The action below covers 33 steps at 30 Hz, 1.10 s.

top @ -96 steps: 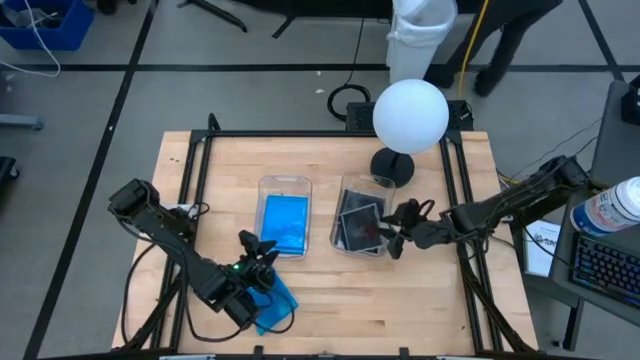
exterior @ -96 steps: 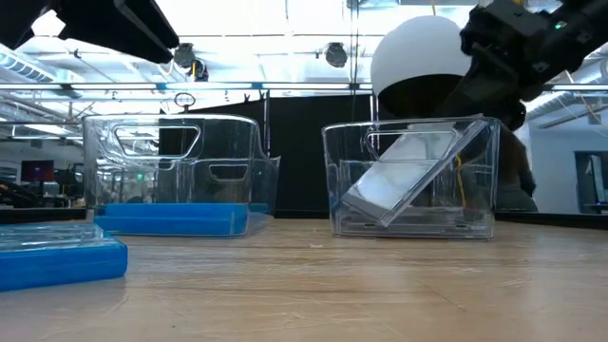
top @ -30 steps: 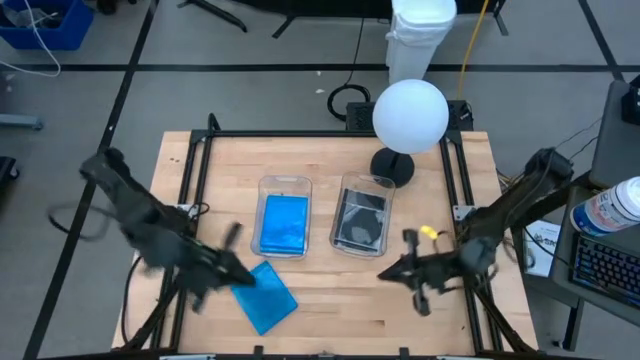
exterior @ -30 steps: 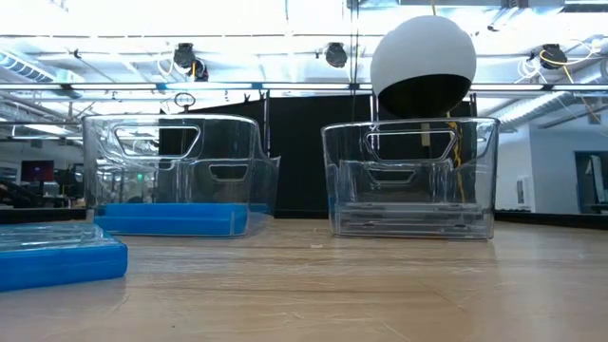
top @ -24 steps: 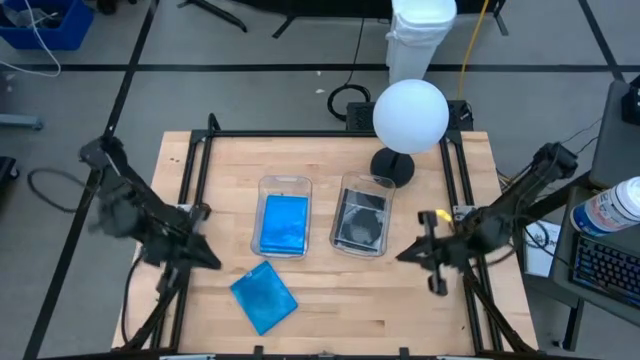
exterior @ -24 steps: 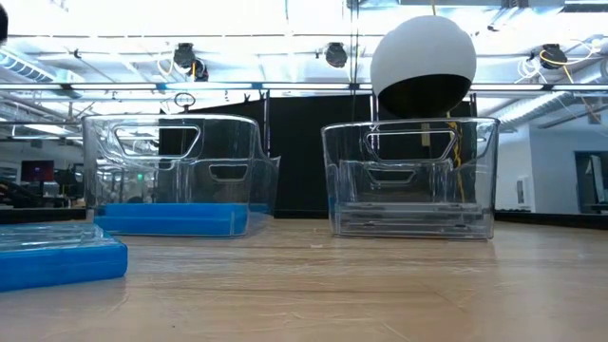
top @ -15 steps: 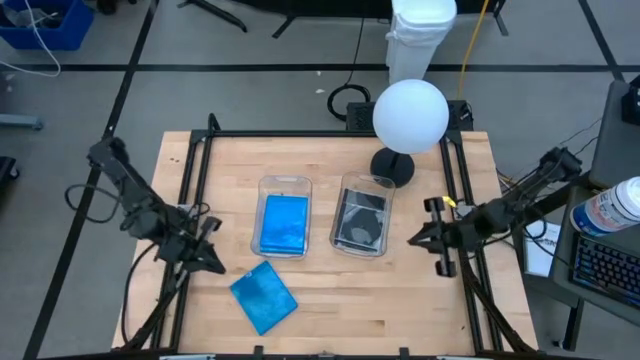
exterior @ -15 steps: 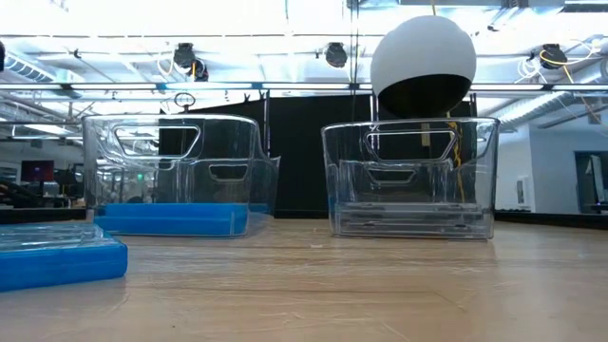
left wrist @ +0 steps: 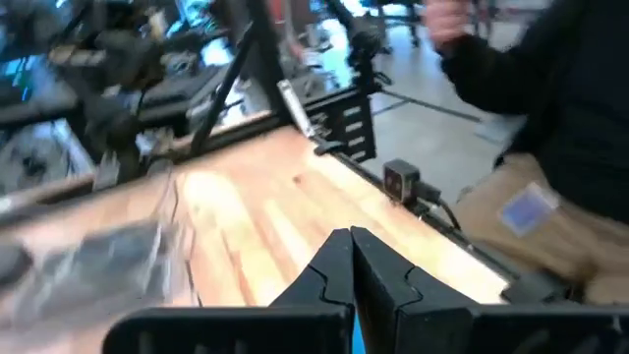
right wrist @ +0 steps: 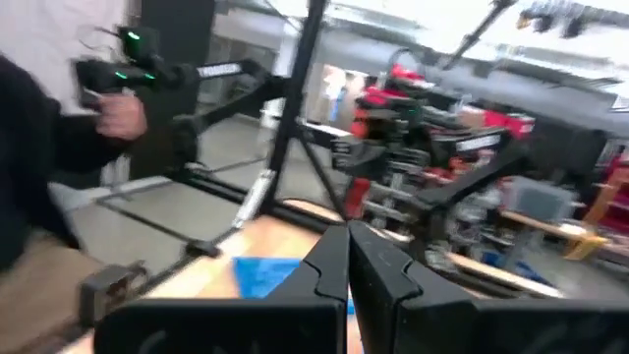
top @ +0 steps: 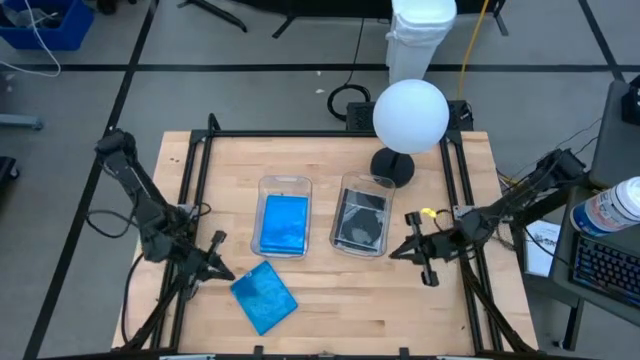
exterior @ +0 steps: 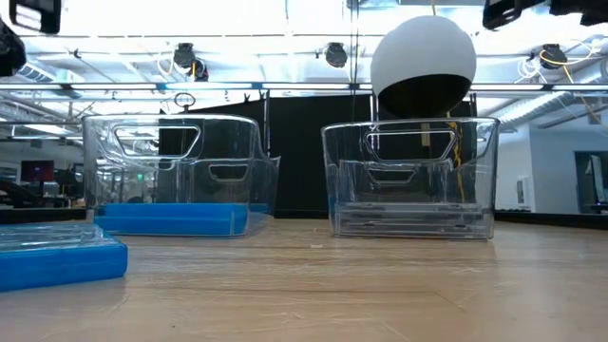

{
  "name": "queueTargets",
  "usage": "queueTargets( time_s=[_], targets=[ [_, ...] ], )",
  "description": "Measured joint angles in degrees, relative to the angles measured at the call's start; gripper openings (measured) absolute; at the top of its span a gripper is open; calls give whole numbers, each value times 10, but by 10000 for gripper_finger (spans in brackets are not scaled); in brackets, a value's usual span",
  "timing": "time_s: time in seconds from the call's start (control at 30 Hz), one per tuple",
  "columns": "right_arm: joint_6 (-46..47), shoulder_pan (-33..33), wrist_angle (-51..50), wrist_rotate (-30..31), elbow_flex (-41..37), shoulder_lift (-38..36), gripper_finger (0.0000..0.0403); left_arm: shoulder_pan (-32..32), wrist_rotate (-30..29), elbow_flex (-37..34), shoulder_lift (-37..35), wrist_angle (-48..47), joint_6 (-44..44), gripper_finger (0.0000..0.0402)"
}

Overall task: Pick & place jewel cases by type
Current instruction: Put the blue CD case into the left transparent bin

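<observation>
A bright blue jewel case (top: 263,297) lies flat on the wooden table near its front edge, and shows in the low view at the far left (exterior: 57,256). The left clear bin (top: 285,218) holds blue cases (exterior: 171,219). The right clear bin (top: 362,217) holds dark clear cases lying flat on its floor (exterior: 408,226). My left gripper (top: 222,272) hovers shut just left of the loose blue case, touching nothing. My right gripper (top: 393,252) hovers shut to the right of the right bin. Both wrist views show shut fingers (left wrist: 351,238) (right wrist: 347,232) with nothing between them.
A white ball lamp (top: 410,115) on a dark round foot (top: 392,167) stands behind the right bin. A black frame (top: 455,180) borders the table. A person in dark clothes stands beyond the table's edge (left wrist: 550,88). Bare wood lies in front of the bins (top: 370,300).
My left gripper has drawn away from the loose blue case toward the table's left edge, then eased back beside it. My right gripper has moved toward the front edge, ending beside the right bin. Both have shut. The blue case has not moved.
</observation>
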Motion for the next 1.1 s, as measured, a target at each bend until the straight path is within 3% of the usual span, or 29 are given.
queueTargets(
  time_s=[0.2,0.37,0.5,0.63,0.8,1.1],
  targets=[
    [46,0,63,-7,36,157,0,-26,-73,-10,74,-24,-123,2],
    [83,4,64,-7,118,310,0,-53,-81,-5,197,43,-104,3],
    [83,5,56,-8,199,399,0,-71,-88,35,296,35,-114,8],
    [90,3,-3,-7,279,446,0,-81,-103,106,372,-57,-162,26],
    [154,0,-70,-6,351,495,0,-84,-91,217,434,-199,-255,71],
    [191,-11,-78,-7,434,601,0,-106,-52,313,537,-320,-241,183]
  ],
)
